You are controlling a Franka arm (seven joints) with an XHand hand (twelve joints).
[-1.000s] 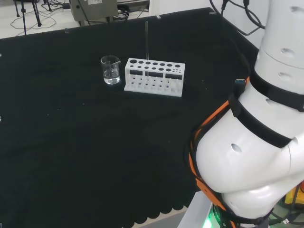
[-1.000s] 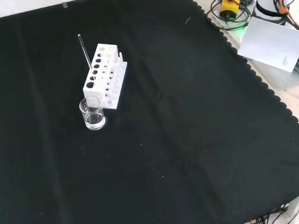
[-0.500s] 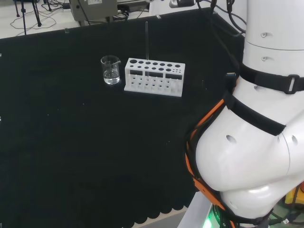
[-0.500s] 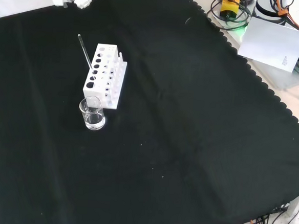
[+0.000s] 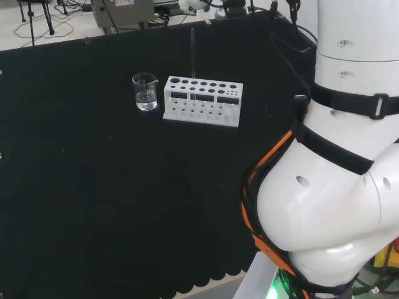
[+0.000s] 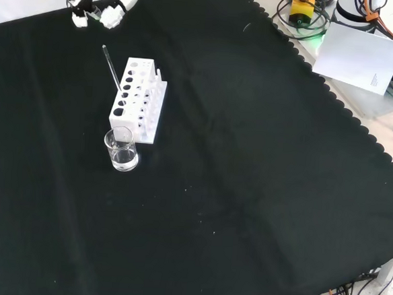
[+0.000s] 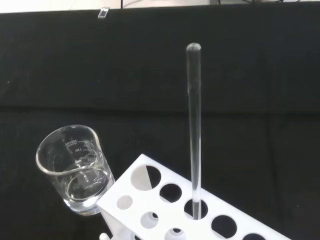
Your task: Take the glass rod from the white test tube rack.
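Glass rod [image 7: 194,130], the piece to be taken, stands upright in a hole of the white test tube rack [image 6: 138,99], well apart from the hand [image 6: 99,2], which hangs above the black cloth [image 6: 248,178] near its far edge in the front view, nothing in its curled fingers. The cloth, matte and faintly creased, gives the pale ware a dark ground. The rack, a white plastic block drilled with rows of round holes, keeps the thin, clear, round-tipped rod standing with its upper length free, likely for a pinch from above. A small clear beaker [image 7: 75,170] stands just beside the rack's end, farther from the hand.
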